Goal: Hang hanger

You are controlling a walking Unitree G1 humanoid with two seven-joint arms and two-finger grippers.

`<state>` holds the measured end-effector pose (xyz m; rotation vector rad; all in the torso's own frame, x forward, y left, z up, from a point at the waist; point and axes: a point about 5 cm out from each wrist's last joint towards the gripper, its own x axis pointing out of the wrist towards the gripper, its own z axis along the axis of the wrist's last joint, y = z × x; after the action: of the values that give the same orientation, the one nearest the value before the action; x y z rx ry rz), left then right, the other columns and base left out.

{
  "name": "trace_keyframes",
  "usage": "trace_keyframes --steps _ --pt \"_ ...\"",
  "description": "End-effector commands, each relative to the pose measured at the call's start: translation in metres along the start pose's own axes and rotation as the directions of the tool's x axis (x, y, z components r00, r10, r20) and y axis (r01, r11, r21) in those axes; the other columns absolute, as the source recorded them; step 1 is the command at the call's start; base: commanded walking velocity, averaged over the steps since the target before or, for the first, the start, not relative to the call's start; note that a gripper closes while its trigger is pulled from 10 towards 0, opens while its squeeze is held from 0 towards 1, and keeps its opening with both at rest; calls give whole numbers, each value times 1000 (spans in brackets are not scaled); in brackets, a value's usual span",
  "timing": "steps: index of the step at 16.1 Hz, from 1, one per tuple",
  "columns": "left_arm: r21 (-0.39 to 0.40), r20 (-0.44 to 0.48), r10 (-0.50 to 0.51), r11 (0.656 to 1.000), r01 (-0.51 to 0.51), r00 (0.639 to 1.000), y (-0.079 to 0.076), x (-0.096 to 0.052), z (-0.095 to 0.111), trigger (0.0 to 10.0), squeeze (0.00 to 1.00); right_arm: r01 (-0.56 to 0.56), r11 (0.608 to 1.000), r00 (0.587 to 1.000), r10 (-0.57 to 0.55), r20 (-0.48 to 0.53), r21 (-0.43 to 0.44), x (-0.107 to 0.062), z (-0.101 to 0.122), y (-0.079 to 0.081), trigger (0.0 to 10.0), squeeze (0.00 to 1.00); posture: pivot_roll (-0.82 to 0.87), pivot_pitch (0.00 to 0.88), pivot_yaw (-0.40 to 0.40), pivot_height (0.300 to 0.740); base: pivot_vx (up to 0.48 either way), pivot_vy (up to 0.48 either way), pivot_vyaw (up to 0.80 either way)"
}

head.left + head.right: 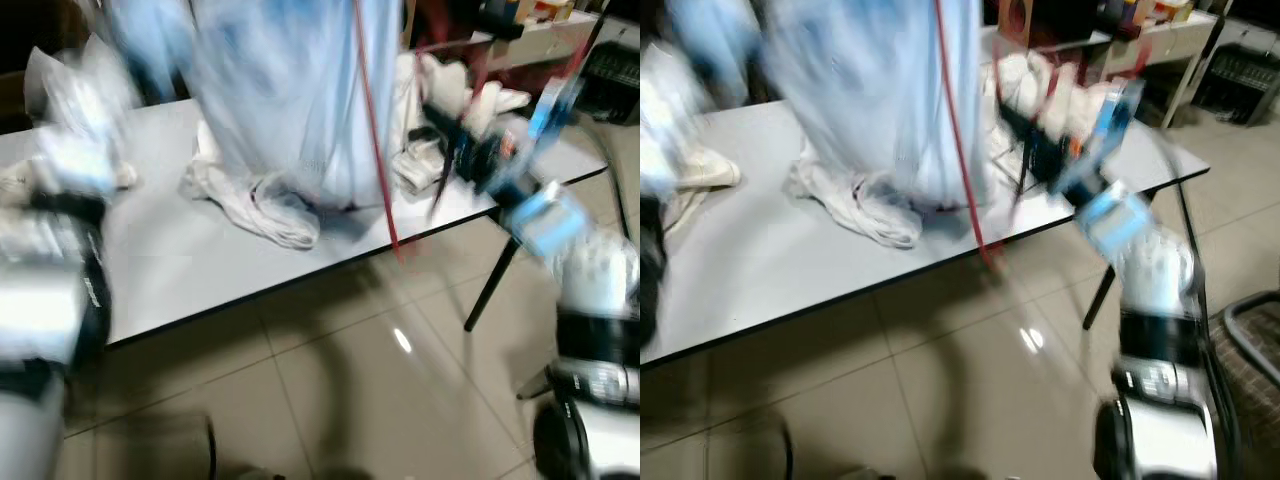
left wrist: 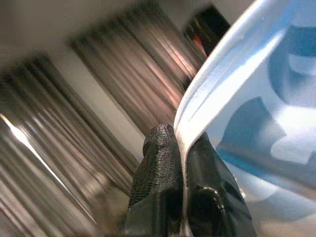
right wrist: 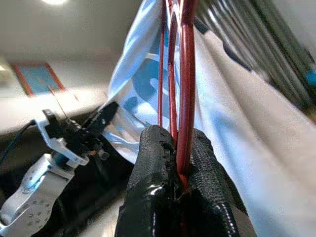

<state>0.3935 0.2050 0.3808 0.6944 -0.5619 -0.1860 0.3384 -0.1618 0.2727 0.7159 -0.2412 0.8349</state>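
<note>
A light blue garment [image 1: 290, 90] hangs over the white table [image 1: 200, 260], blurred by motion. A thin red wire hanger [image 1: 375, 150] runs down its front to the table's edge. In the right wrist view my right gripper [image 3: 177, 148] is shut on the red hanger [image 3: 185, 74], with the garment [image 3: 256, 113] draped behind it. My left gripper [image 2: 181, 143] is shut on the garment's pale edge [image 2: 256, 98]. The right arm [image 1: 545, 215] reaches up from the lower right toward the table's right end.
Crumpled white cloths [image 1: 260, 205] lie on the table under the garment, and more clothes [image 1: 440, 90] are piled at its right end. A black table leg [image 1: 490, 285] stands on the tiled floor [image 1: 380, 380]. A dark speaker [image 1: 1255, 340] sits at the far right.
</note>
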Motion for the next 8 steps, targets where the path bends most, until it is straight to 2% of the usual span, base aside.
trace_keyframes --steps 1,2,3,4,5,6,7,8 --pt "8 -21 -36 999 36 999 4 3 3 0 0 14 1000 998 -14 64 3 -3 9 -1 0 0 -191 0 117 740 0 0 0" --pt "16 -21 -135 991 136 991 -3 9 9 0 0 87 996 996 -87 27 18 -12 -4 -10 0 0 -189 0 134 740 0 0 0" --pt "13 -23 -178 984 179 984 -9 11 10 0 0 122 992 993 -122 7 26 -16 -11 -14 0 0 -189 0 134 740 0 0 0" --pt "-8 -41 -318 948 318 947 -34 8 0 0 0 261 962 965 -258 -41 86 -35 -35 -28 0 0 -189 0 136 740 0 0 0" --pt "-24 -42 -356 935 355 934 -43 6 -4 0 0 298 949 954 -293 -58 102 -41 -42 -31 0 0 -189 0 136 740 0 0 0" --pt "-100 -39 -486 871 481 873 -80 -4 -18 0 0 408 900 911 -389 -136 156 -64 -75 -37 0 0 -192 0 136 740 0 0 0" --pt "-122 -39 -512 855 505 858 -89 -7 -21 0 0 424 891 902 -400 -163 160 -69 -82 -37 0 0 -191 0 135 740 0 0 0" --pt "-157 -40 -562 820 550 826 -108 -14 -27 0 0 434 885 893 -398 -211 169 -76 -94 -36 0 0 -192 0 133 740 0 0 0"
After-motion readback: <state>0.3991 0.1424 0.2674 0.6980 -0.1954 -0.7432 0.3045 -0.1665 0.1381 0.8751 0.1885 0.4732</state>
